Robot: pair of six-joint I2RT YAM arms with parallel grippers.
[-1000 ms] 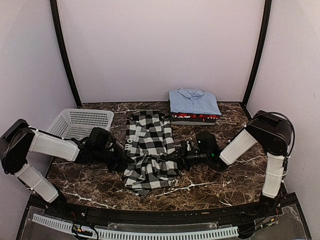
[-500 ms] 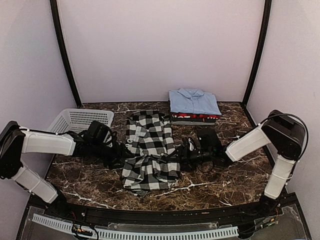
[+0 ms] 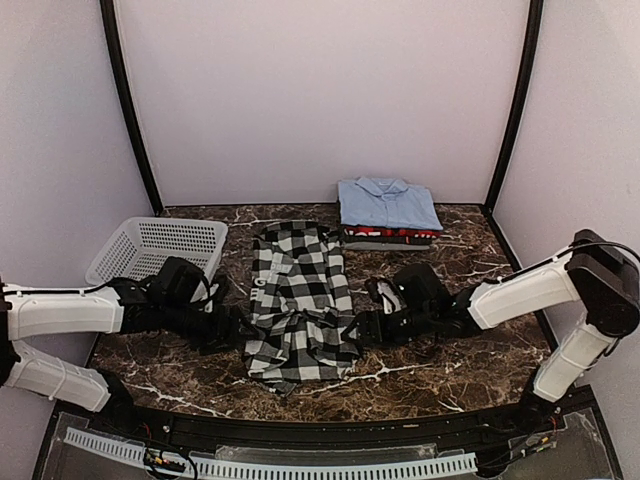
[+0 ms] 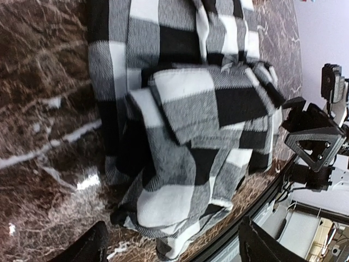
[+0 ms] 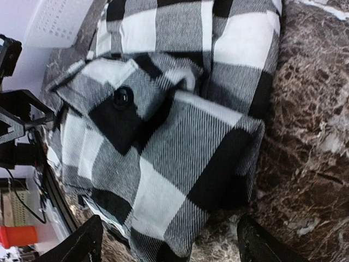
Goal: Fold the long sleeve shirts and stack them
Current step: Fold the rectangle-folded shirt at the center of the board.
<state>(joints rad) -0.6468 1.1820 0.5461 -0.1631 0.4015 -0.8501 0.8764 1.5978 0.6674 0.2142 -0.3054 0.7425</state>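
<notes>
Buffalo-check shirt [image 3: 298, 305] lies partly folded on the table [image 3: 470, 260], its near end bunched in layers. The left gripper [image 3: 232, 325] sits just beside its left edge and the right gripper [image 3: 365, 325] just beside its right edge, both spread wide, gripping nothing. Behind it to the right, the light blue shirt [image 3: 388, 203] tops the red shirt [image 3: 390, 233].

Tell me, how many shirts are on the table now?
3 that I can tell: the checked shirt lies in the middle; the light blue shirt tops a stack at the back, the red shirt beneath it. Lower layers may hide more.
</notes>
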